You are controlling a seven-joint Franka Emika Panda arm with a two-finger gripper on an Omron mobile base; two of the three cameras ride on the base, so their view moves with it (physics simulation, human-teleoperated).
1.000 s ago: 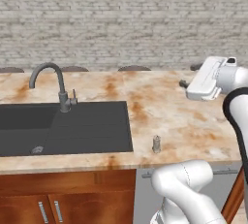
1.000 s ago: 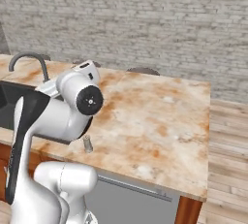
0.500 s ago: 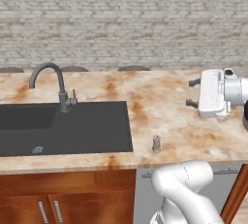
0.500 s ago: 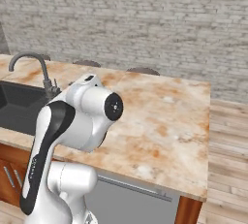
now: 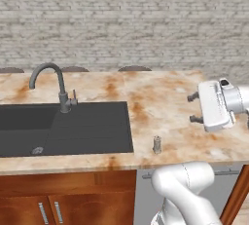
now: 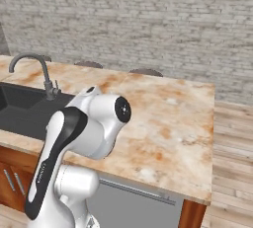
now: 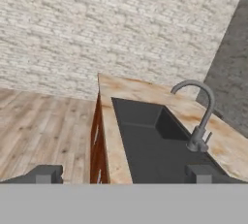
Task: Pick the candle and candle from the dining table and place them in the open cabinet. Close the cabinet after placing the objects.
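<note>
Sitting sunk in the dining table (image 5: 165, 97), a dark sink (image 5: 63, 129) (faucet (image 5: 53, 85) behind).

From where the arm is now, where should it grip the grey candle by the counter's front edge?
Probably across its round sides, coming down from above: the candle stands upright and alone on the counter, right of the sink, leaving room for jaws on either side.

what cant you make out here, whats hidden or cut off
- Small grey stubby object on the beige stone counter, left base view: too small to identify.
- Same counter spot, right base view: hidden behind the white arm.
- Dark rectangular sink, left base view: cut by the left edge.
- Open pincer, left base view: empty, pointing left.
</note>
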